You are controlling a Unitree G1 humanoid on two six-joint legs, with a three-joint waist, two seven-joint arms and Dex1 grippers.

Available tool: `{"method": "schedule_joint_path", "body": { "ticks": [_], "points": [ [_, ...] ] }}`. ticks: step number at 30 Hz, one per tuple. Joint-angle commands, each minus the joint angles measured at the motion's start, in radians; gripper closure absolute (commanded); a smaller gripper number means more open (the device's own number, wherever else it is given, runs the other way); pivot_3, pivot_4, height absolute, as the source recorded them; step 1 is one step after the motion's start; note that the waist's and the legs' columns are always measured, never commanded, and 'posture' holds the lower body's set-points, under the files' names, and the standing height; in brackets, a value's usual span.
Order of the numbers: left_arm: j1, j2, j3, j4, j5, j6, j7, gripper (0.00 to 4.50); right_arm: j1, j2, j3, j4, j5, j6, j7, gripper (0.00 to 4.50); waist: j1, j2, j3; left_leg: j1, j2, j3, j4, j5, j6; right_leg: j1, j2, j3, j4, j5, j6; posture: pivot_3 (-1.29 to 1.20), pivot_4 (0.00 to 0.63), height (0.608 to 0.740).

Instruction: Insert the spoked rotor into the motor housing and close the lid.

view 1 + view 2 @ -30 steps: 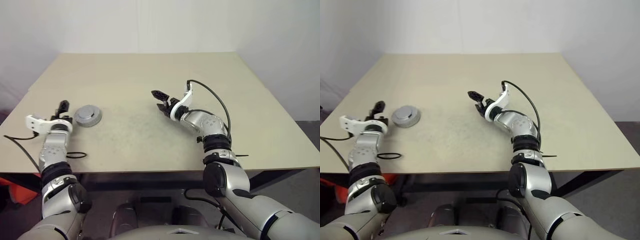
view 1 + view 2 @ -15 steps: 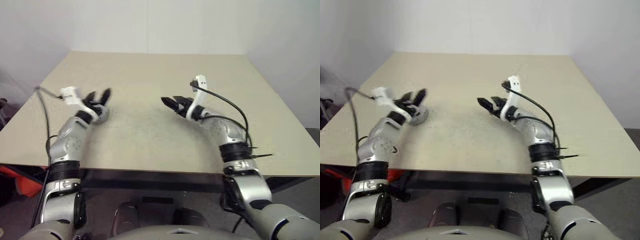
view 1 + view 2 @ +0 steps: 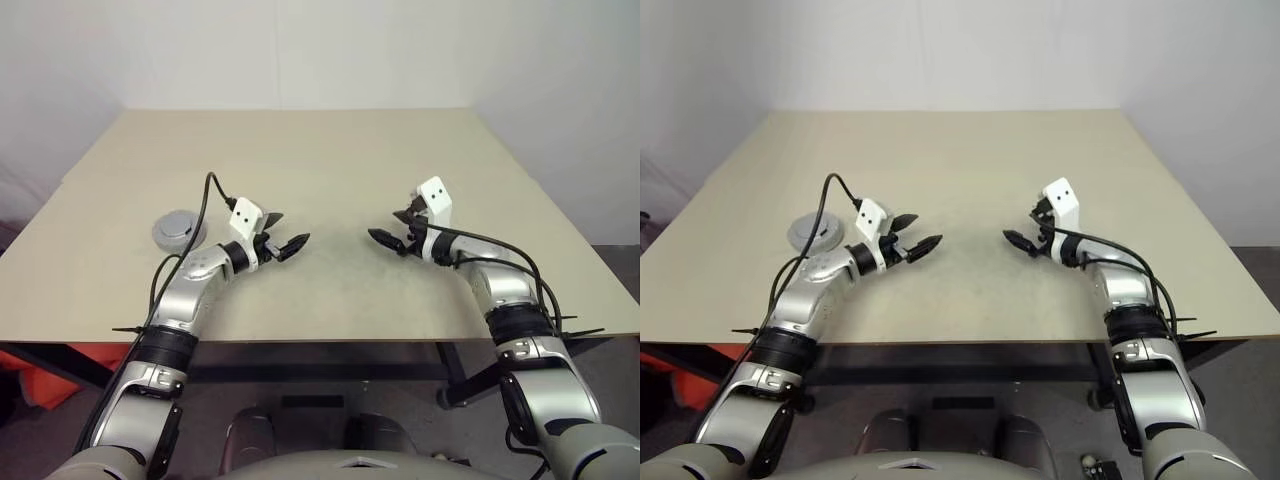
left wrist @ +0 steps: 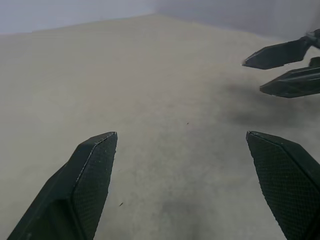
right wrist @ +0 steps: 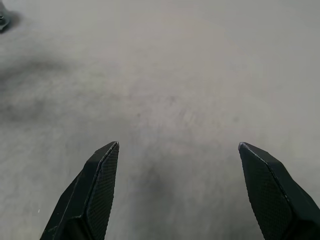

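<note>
- We find the left gripper (image 3: 288,233) at frame centre-left, fingers spread, empty.
- The right gripper (image 3: 394,228) at centre-right likewise gapes, empty.
- The motor housing (image 3: 178,229) sits at left on the table (image 3: 330,160).

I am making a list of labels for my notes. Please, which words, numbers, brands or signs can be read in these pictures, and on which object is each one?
None: no readable text on the table, the round grey assembly, the left gripper or the right gripper.
</note>
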Motion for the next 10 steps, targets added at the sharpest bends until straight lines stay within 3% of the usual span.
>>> {"method": "schedule_joint_path", "body": {
  "ticks": [1, 10],
  "points": [
    [-0.017, -0.028, 0.013, 0.004, 0.031, -0.074, 0.019, 0.16, -0.023, -0.004, -0.030, -0.018, 0.003, -0.056, 0.011, 0.18, 0.000, 0.000, 0.000, 0.000, 0.000, 0.000, 0.000, 0.000, 0.000, 0.000, 0.000, 0.000, 0.000, 0.000, 0.000, 0.00, 0.000, 0.740],
    [-0.030, -0.065, 0.040, 0.003, 0.038, -0.085, 0.036, 0.16, -0.061, -0.001, -0.046, 0.025, -0.003, -0.082, 0.006, 0.18, 0.000, 0.000, 0.000, 0.005, 0.000, 0.000, 0.000, 0.000, 0.001, 0.004, 0.000, 0.000, 0.000, 0.000, 0.000, 0.00, 0.000, 0.740]
  ]
}}
